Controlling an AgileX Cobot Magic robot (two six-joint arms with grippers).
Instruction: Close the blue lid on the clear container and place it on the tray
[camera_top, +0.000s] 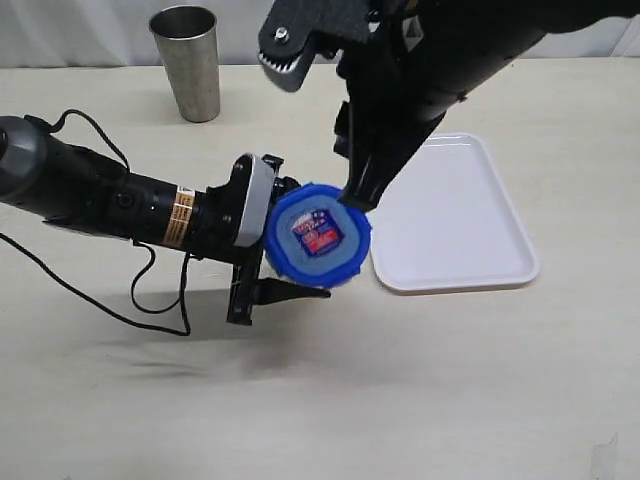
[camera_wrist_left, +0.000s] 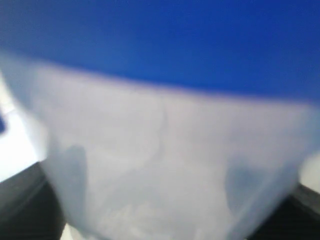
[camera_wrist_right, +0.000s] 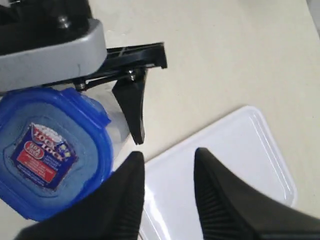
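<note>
1. The container (camera_wrist_left: 160, 165) hangs above the counter (camera_top: 420, 400), tipped partway over. The lid (camera_top: 318, 237) sits on its mouth, facing up toward the exterior camera. It is just beside the left edge of the tray (camera_top: 460, 220), not on it.
2. Whether all four lid flaps are snapped down cannot be told. An unlatched flap could let the lid lift or pop off once the container is turned upright.
3. The right arm meets the lid at its rim, off centre. A push there could twist the smooth container in its grip or skew the lid instead of seating it.
4. The container is tall and slim. Set down on the tray's raised rim, or released while leaning, it would likely topple.
5. Left jaws: pinching the container, one on each side of its body. The left wrist view is blurred, but the clear wall fills the space between two dark fingers (camera_wrist_left: 30, 200), with the blue lid beyond.
6. Right jaws: spread, with nothing between them; the tray shows through the gap. One finger (camera_wrist_right: 125, 200) lies at the lid's edge, touching it or just beside it. Whether it presses cannot be told.
7. A steel cup (camera_top: 187, 62) stands well apart at the back of the counter.
</note>
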